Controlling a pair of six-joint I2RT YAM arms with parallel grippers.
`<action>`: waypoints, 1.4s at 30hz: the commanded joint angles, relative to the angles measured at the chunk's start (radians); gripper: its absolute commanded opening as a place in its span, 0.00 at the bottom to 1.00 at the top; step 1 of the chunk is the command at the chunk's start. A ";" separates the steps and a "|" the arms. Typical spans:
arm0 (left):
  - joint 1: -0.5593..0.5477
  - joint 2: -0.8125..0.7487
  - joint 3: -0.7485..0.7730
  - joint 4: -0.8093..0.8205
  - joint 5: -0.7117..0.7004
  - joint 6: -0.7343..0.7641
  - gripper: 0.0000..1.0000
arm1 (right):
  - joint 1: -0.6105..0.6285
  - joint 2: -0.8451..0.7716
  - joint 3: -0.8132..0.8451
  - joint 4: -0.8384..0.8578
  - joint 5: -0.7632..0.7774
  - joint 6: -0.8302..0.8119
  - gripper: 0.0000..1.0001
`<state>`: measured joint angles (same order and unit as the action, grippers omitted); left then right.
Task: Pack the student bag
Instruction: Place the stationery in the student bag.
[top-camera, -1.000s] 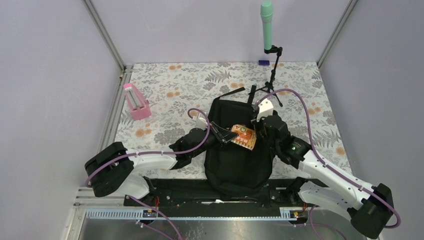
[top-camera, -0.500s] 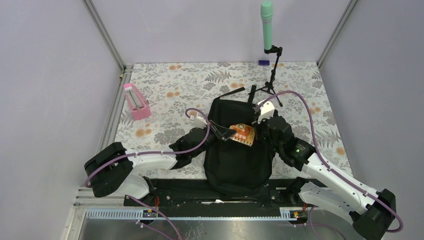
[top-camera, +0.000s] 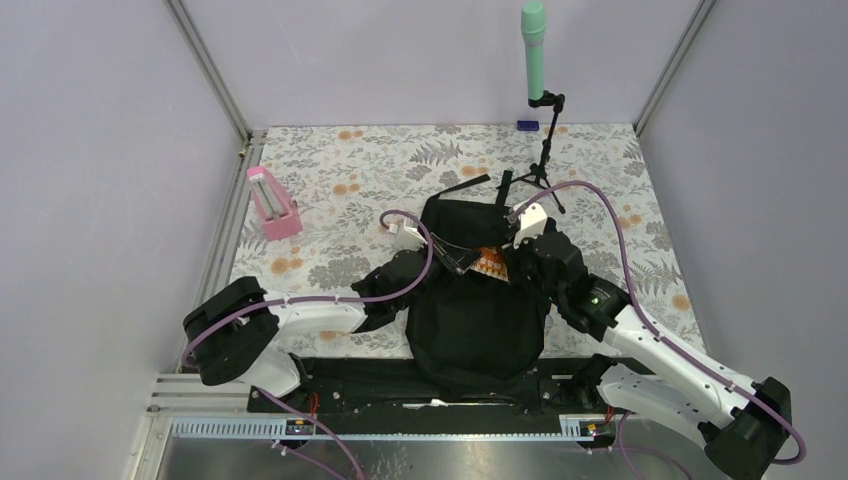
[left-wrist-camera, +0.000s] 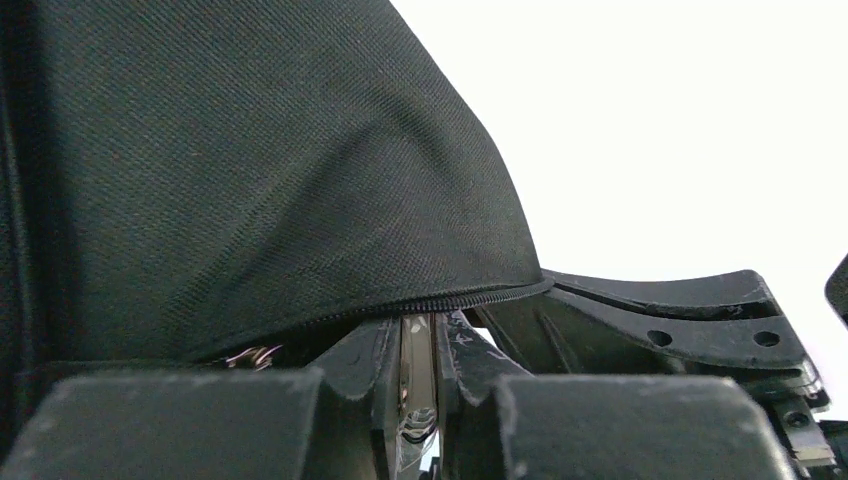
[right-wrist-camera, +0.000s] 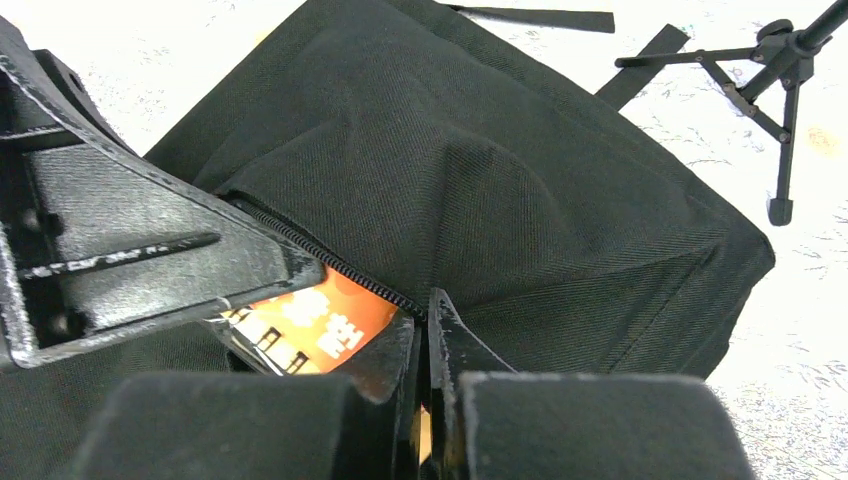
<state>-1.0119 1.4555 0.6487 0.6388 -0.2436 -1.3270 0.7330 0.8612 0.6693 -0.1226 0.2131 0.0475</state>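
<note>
Plainly, right wrist view (not left) shows right hand (right-wrist-camera: 422, 310) pressed together by student bag's (right-wrist-camera: 520, 170) orange booklet (right-wrist-camera: 310, 325).

Lilac walls (top-camera: 100, 150), floral tabletop (top-camera: 380, 160)

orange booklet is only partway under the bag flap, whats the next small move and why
Probably push the orange booklet deeper with the left gripper: its corner shows outside the student bag zipper, while the right gripper holds the flap up.
</note>
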 joint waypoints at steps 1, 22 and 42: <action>-0.017 0.037 0.062 0.064 -0.067 0.019 0.00 | 0.008 0.004 0.052 0.064 -0.095 0.049 0.00; -0.028 -0.075 -0.010 0.100 -0.229 0.140 0.00 | 0.007 -0.032 0.033 0.038 -0.017 0.030 0.00; -0.051 0.087 0.094 0.295 -0.314 0.293 0.00 | 0.012 -0.052 0.046 -0.018 -0.243 0.006 0.00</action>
<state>-1.0729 1.5135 0.6621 0.7738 -0.4797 -1.0687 0.7319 0.8524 0.6697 -0.1345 0.1421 0.0669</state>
